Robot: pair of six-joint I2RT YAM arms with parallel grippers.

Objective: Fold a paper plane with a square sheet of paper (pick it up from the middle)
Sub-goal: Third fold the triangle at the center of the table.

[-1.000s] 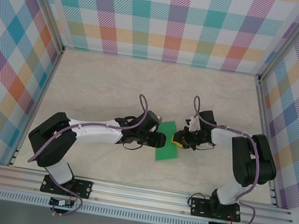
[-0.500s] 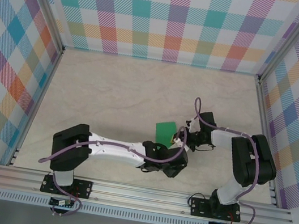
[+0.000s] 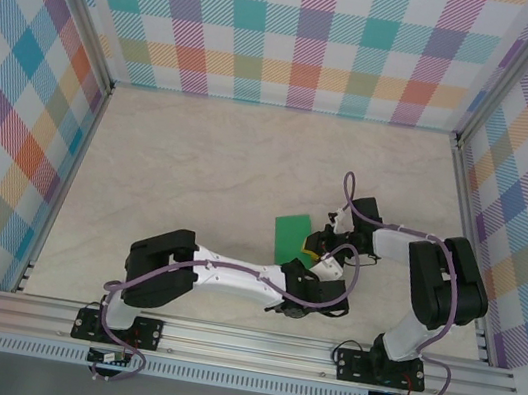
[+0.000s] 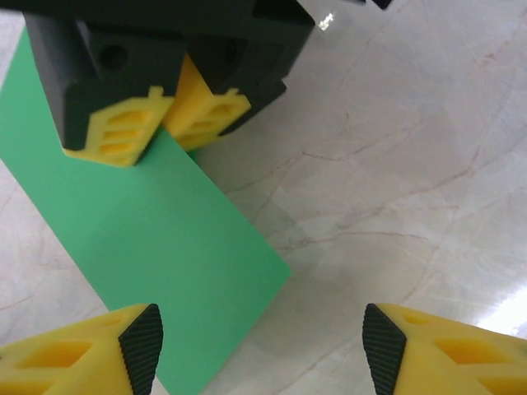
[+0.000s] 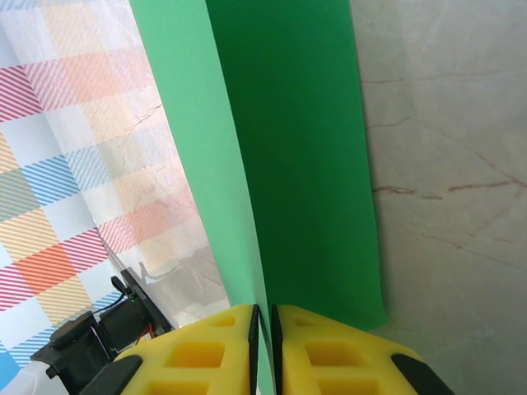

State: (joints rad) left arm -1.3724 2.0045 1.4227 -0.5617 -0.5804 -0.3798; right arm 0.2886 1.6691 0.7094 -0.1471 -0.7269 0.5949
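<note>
The square sheet of paper (image 3: 291, 230) is bright green and sits mid-table, right of centre. My right gripper (image 3: 315, 251) is shut on its edge. From the right wrist, the paper (image 5: 288, 148) rises from between the closed yellow fingers (image 5: 206, 350) in two layers that meet at a crease. My left gripper (image 3: 325, 272) sits just on the near side of the right one. From the left wrist, its fingertips (image 4: 140, 346) stand wide apart and open, with one corner of the paper (image 4: 165, 239) lying between them on the table. The right gripper's yellow fingers (image 4: 156, 115) pinch the paper's right edge.
The marble-look tabletop (image 3: 198, 166) stretches to the left and back. Checked walls (image 3: 292, 30) enclose it on three sides. An aluminium rail (image 3: 250, 342) runs along the near edge, carrying both arm bases.
The left arm has swung from the paper's left side round to the near side, under the right gripper, and its jaws have widened. The paper's near part still lies on the table.
</note>
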